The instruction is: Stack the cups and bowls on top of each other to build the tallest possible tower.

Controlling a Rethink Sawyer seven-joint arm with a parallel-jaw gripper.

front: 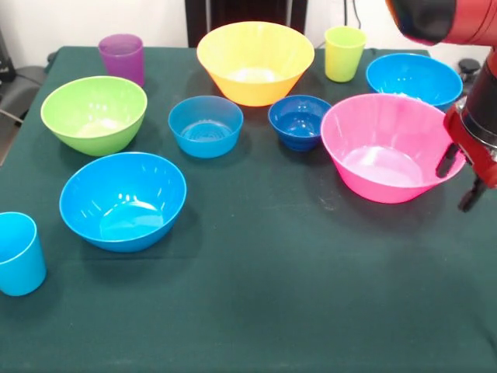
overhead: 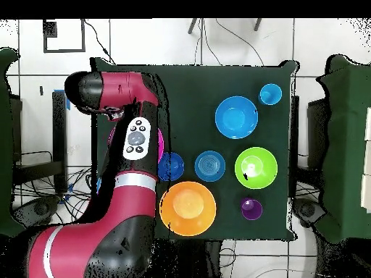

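While nothing is stacked yet, every cup and bowl sits apart on the green table (front: 272, 295).

Nearest the front camera: light-blue cup (front: 17, 254) at the left edge, upright. Just behind it, a medium blue bowl (front: 123, 200), empty.

Middle band, left to right in the front view: medium green bowl (front: 94, 113); small light-blue bowl (front: 206, 125); small dark-blue bowl (front: 299, 120); big pink bowl (front: 392, 148). Dark-blue and pink bowls stand just beside each other; cannot tell whether the rims touch.

Gripper (front: 460, 180) hangs at the pink bowl's right rim, at the frame's right edge. Two dark fingers (front: 447, 161) show with a gap between them, nothing held: spread apart. From overhead the arm (overhead: 134, 145) covers most of the pink bowl and the gripper is hidden.

Far band: purple cup (front: 122, 57) at left, big orange bowl (front: 255, 61) centre, yellow-green cup (front: 344, 53), then the second medium blue bowl (front: 414, 78) behind the pink one. All upright, mouths up.
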